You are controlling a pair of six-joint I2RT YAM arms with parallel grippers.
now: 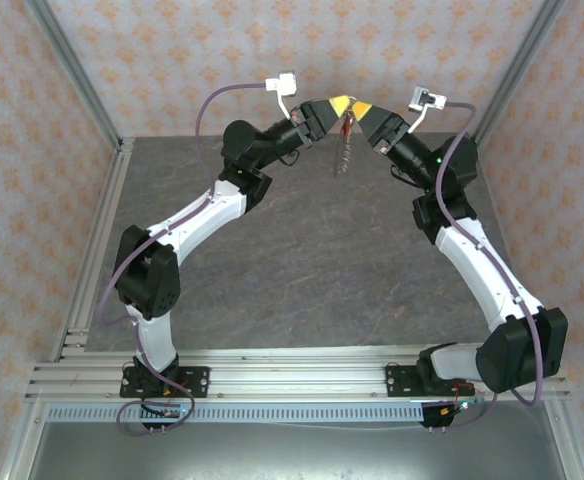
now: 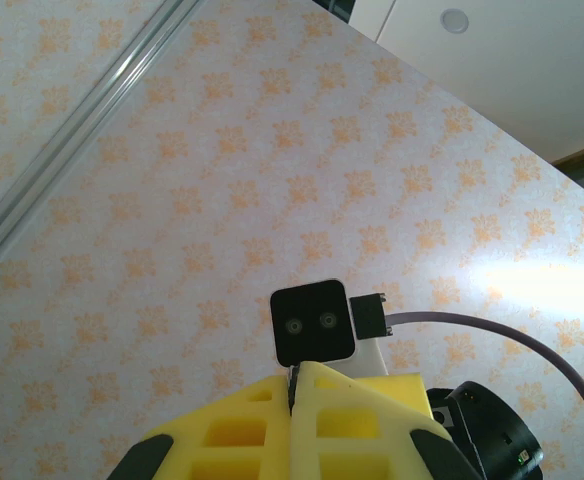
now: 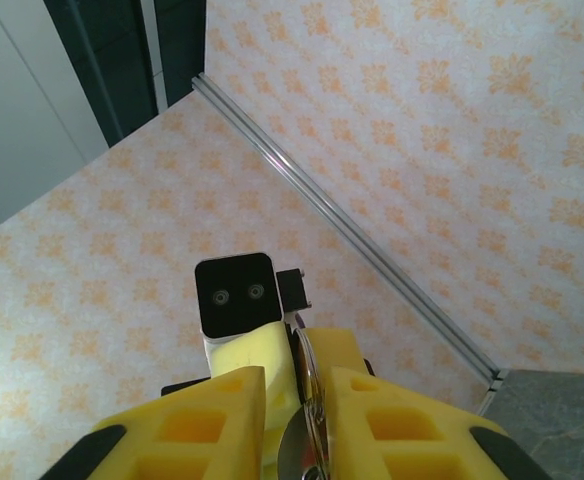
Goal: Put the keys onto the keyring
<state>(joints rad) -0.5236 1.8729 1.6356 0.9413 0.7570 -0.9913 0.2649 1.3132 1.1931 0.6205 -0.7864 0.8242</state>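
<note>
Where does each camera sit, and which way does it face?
Top external: above and behind the arm bases, looking down at the table; both arms show, left gripper and right gripper meeting.
Left wrist: on the left arm, facing the patterned wall; its yellow fingers show below.
Right wrist: on the right arm, facing the wall too; its fingers flank the keyring.
Shared: each wrist view shows the other's camera: right wrist camera, left wrist camera.
</note>
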